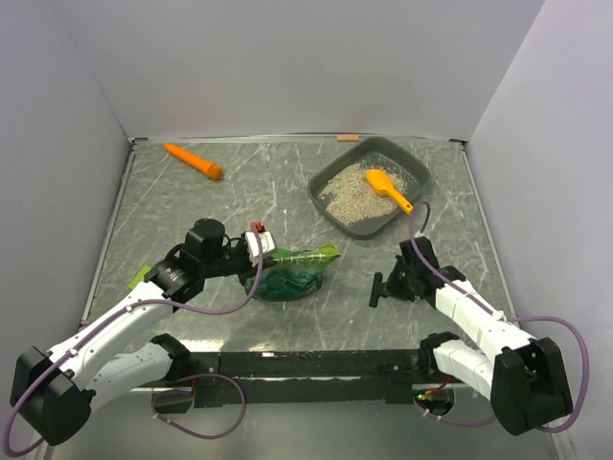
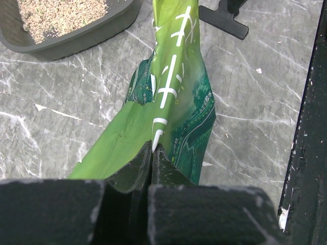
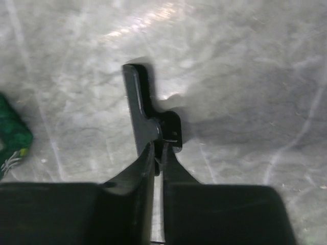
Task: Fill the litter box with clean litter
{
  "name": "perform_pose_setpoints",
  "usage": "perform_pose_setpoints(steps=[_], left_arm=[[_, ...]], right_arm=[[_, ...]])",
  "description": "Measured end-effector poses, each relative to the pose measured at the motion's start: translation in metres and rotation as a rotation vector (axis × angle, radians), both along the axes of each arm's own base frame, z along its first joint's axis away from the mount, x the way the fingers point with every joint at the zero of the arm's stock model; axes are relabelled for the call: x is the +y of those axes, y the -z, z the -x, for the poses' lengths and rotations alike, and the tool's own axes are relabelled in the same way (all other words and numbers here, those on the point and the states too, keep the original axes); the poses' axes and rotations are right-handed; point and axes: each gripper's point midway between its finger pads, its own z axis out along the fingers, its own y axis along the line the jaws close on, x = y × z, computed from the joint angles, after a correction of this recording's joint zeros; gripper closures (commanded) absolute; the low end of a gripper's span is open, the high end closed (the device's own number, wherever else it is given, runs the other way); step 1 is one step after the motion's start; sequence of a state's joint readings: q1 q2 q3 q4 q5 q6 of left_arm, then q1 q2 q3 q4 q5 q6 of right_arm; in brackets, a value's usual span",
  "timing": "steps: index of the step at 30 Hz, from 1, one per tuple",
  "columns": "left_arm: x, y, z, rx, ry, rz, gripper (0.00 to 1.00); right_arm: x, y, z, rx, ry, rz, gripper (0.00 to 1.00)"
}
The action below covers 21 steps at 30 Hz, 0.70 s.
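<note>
Because the left wrist camera sits so close, I get only one corner of the litter box (image 2: 76,43) at the top left of its picture, and the black clip (image 2: 222,20) is cut off by the top margin. Whether the green bag (image 2: 179,97) holds any litter I cannot tell, since its mouth is lost in the folds. My right wrist view catches just a sliver of the bag at its left margin.

My left pincer (image 2: 152,150) is pinched tight on the bag's creased edge. My right pincer (image 3: 158,149) is closed to a thin slit on one end of the black clip, which sits right of the bag and apart from it.

From overhead, the litter box sits in the far right part of the surface (image 1: 192,206), near the far edge. It lies askew, its long axis running diagonally from the middle toward the far right corner. The clean litter (image 1: 347,192) covers the end nearer the middle. An orange scoop (image 1: 383,182) lies in the other end, its handle reaching the rim on the near right side.

The bag lies around the middle, closer to the near edge, stretched from my left pincer toward the box. An orange stick (image 1: 194,161) lies near the far left corner.

The surface is grey-green and marbled with white scuffs. Plain white walls (image 1: 287,67) close three sides, and a black rail (image 1: 306,364) runs along the near edge.
</note>
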<state>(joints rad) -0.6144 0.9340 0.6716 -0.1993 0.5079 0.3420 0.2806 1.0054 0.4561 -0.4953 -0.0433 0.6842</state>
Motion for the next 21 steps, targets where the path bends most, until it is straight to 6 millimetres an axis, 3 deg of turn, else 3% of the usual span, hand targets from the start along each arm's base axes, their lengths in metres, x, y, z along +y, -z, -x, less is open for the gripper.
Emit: perform_pose_setpoints(steps=[3, 11, 13, 17, 21], left_arm=[[0.0, 0.0, 0.0, -0.002, -0.003, -0.002, 0.93], [-0.001, -0.004, -0.002, -0.01, -0.007, 0.005, 0.59], [-0.001, -0.007, -0.002, -0.008, -0.006, 0.001, 0.58], [-0.003, -0.029, -0.005, -0.011, -0.008, -0.004, 0.55], [-0.004, -0.063, -0.009, -0.047, -0.015, 0.015, 0.52]], right_arm=[[0.007, -0.005, -0.004, -0.018, -0.01, -0.036, 1.0], [0.006, -0.016, -0.01, -0.082, -0.01, -0.036, 1.0], [0.002, -0.017, -0.007, -0.089, -0.014, -0.018, 1.0], [-0.005, -0.026, -0.001, -0.106, -0.038, 0.014, 1.0], [-0.007, -0.05, -0.006, -0.176, -0.07, 0.032, 1.0]])
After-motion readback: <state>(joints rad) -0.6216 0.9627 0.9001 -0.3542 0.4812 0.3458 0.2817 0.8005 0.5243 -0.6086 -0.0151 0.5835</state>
